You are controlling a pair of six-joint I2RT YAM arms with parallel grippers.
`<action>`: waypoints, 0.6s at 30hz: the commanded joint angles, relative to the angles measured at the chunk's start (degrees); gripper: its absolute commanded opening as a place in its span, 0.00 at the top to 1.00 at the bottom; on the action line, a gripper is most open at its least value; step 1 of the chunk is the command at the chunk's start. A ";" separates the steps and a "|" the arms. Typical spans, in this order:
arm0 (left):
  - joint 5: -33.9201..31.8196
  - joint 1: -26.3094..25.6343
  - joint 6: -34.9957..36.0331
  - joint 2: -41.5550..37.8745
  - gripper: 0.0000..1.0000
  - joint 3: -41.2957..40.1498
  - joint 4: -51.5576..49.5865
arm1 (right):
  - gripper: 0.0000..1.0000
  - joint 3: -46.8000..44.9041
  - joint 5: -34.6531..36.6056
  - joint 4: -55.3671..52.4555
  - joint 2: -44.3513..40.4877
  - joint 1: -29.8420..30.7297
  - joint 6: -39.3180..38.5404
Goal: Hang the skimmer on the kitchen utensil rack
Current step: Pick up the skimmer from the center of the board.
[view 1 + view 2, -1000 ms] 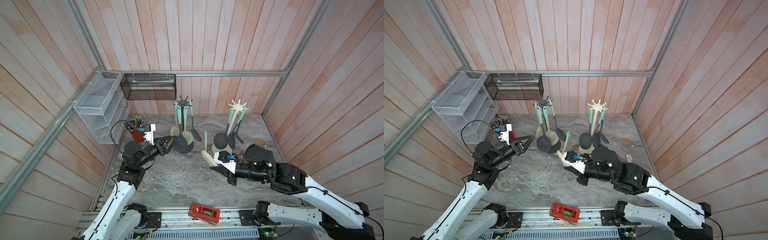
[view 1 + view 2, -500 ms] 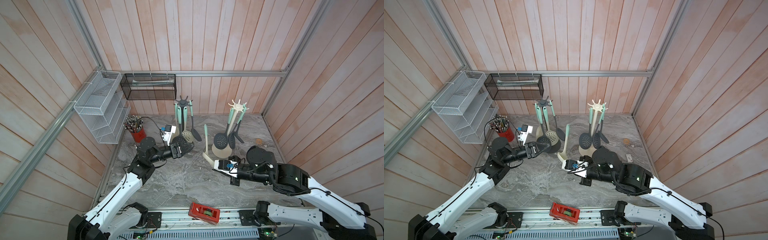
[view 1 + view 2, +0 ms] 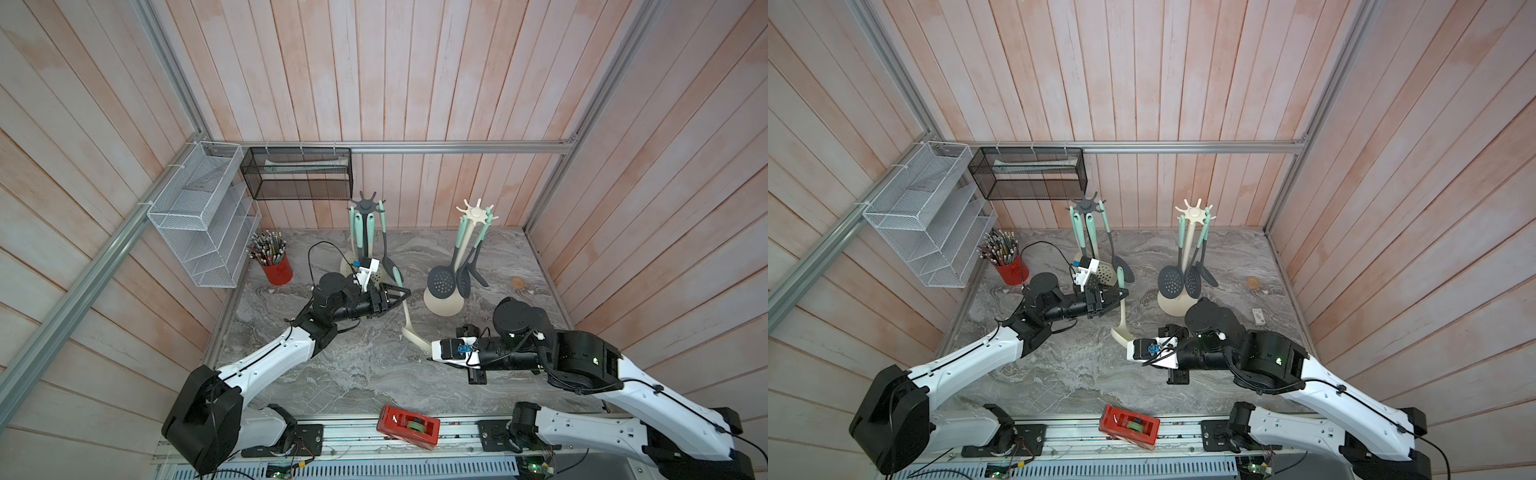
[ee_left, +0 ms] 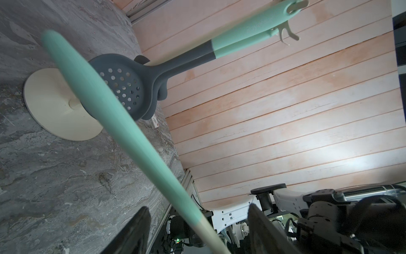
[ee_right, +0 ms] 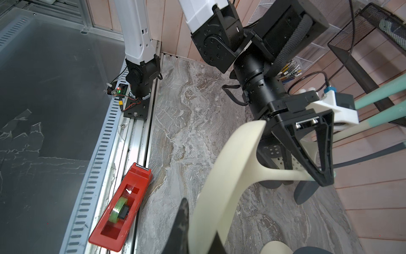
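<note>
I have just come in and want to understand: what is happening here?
The right gripper is shut on the cream head of the skimmer. The left gripper is open, its jaws on either side of the teal handle. The skimmer hangs on neither the dark rack nor the cream rack yet.

No lettering, label or number can be read anywhere.

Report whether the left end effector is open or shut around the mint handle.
Open. The left end effector straddles the mint handle; in the left wrist view its fingers stand apart with gaps on both sides.
</note>
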 commanded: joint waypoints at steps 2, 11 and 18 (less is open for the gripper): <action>-2.46 -1.24 0.27 1.68 0.32 3.40 1.22 | 1.00 -0.56 -1.45 0.64 -1.33 0.35 -0.35; -5.89 -3.17 2.61 2.83 0.55 5.67 -3.21 | 1.00 -2.13 -0.96 1.60 -1.66 0.37 0.41; -6.03 -3.35 3.06 4.06 0.67 6.56 -4.01 | 1.00 -3.36 -1.25 2.53 -2.20 0.38 2.50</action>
